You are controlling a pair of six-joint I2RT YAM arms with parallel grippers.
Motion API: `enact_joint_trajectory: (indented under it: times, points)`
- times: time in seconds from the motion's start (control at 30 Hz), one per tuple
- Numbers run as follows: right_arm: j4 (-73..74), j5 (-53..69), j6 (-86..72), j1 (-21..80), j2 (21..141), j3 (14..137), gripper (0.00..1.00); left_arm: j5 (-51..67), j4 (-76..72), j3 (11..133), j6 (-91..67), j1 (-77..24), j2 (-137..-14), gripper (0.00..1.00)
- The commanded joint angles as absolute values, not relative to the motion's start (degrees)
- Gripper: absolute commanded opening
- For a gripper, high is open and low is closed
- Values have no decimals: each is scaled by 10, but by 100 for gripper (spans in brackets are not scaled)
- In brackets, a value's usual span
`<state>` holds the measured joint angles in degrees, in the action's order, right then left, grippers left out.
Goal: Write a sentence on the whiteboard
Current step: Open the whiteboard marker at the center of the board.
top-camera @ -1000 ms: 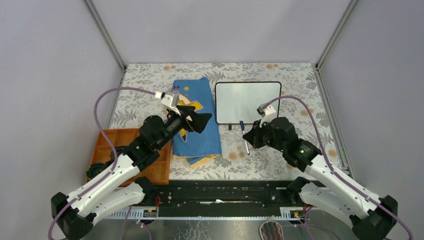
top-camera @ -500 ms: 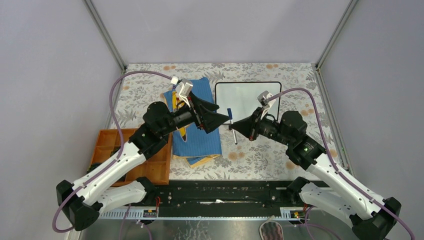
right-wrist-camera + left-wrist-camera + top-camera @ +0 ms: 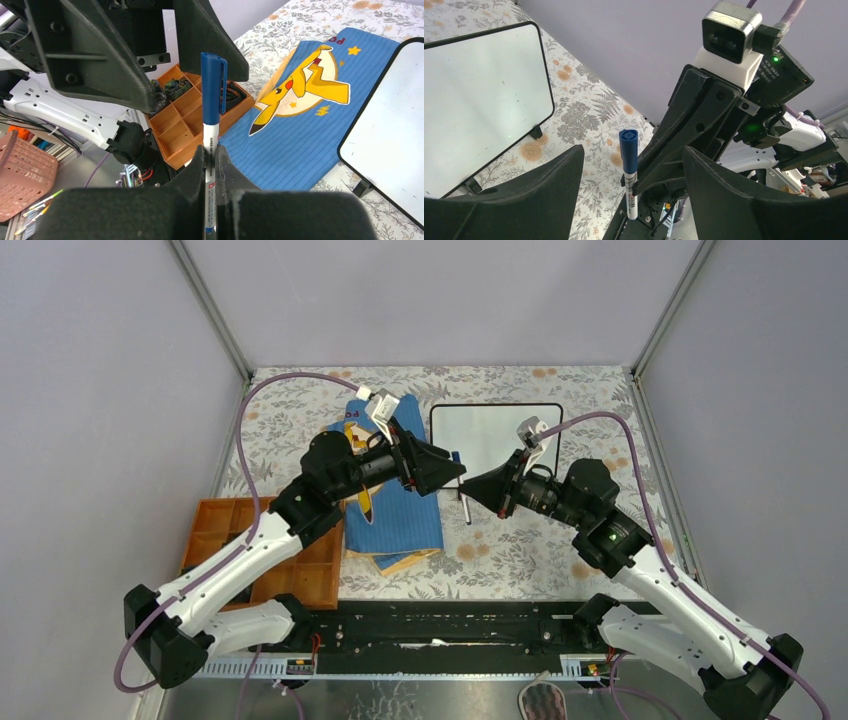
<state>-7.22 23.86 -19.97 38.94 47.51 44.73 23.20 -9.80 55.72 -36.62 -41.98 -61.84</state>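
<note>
The whiteboard [image 3: 495, 445] stands at the back middle of the table, and its face is blank in the left wrist view [image 3: 479, 95] and the right wrist view [image 3: 395, 140]. No sentence shows on it. My right gripper [image 3: 470, 488] [image 3: 210, 152] is shut on a marker [image 3: 461, 485] [image 3: 212, 100] with a white barrel and a blue cap, held above the table with the cap on. My left gripper [image 3: 455, 472] [image 3: 631, 150] is open and faces the right one. The marker's cap [image 3: 628, 145] stands in the gap between its fingers, touching neither.
A blue cartoon-print cloth [image 3: 400, 510] [image 3: 300, 125] lies left of the whiteboard. An orange compartment tray [image 3: 225, 530] [image 3: 185, 120] with small dark parts sits at the near left. The tablecloth is floral. Grey walls close in the back and sides.
My right gripper has lifted the marker off the table and turned left. My left gripper has swung right from over the cloth to meet it, open around the cap.
</note>
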Motion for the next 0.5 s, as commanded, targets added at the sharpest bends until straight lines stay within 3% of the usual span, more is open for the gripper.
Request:
enact_joint_trajectory:
  times: [0.0,0.23,0.47]
  points:
    - [-110,260,-207,390,477,475,0,244,-103,581,-377,-422,-624,76]
    - [-111,262,-207,391,479,474,0,248,-111,585,-383,-422,-633,60]
    - [-99,262,-199,391,480,480,0,250,-114,585,-388,-422,-646,54]
